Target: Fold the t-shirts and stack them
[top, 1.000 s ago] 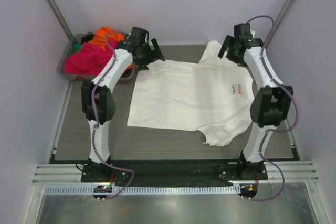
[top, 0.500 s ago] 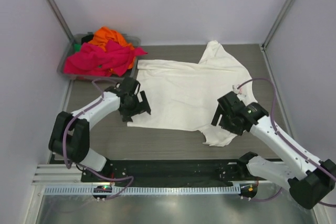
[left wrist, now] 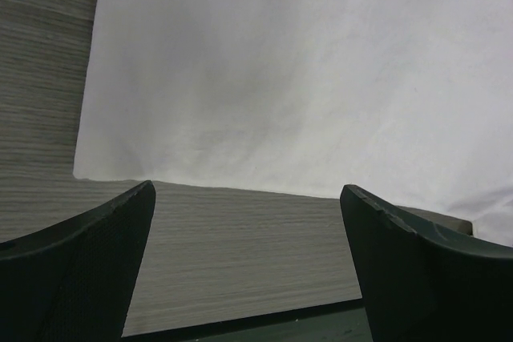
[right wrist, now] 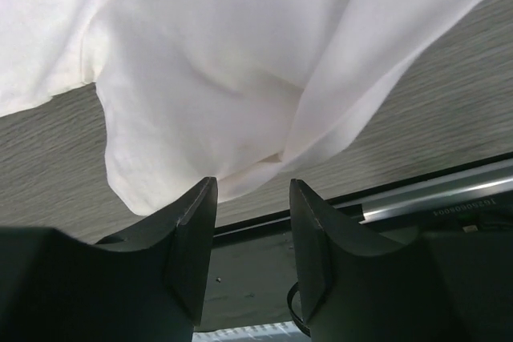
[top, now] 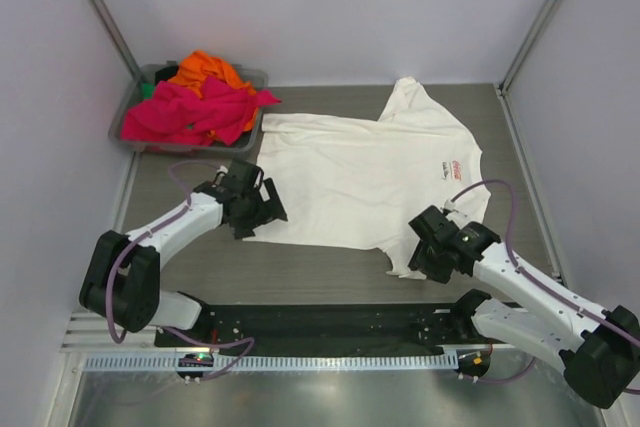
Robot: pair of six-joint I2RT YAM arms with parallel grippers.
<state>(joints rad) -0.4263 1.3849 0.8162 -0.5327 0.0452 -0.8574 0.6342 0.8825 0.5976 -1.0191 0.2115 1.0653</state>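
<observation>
Left gripper: the left gripper [left wrist: 247,190] is spread wide and holds nothing; only bare tabletop [left wrist: 240,262] shows between its fingers.
Right gripper: the right gripper [right wrist: 252,183] is open by a narrower gap. The sleeve [right wrist: 232,110] hangs to its mouth but is not pinched.
Left wrist view only: the hem corner [left wrist: 78,172] lies flat, just beyond the fingertips and off to their left.
Right wrist view only: the sleeve cloth is bunched in soft folds, with a metal rail [right wrist: 433,194] close below it.
Top view only: the left gripper [top: 268,205] sits at the shirt's near-left corner. The right gripper [top: 422,249] sits at the near sleeve [top: 425,257].
Edges: the sleeve lies close to the tabletop's near edge.
Open room: a bare strip of tabletop [top: 300,272] runs along the hem between the two arms.
Cream-white t-shirt: the cream-white t-shirt [top: 360,172] is spread flat at the middle of the tabletop, collar to the right, with a small red logo [top: 452,168] on the chest and mild creases.
Other t-shirts: a hot pink t-shirt [top: 190,112] and an orange t-shirt [top: 205,69] are heaped in the grey bin [top: 126,115] at the far left, well apart from both grippers.
</observation>
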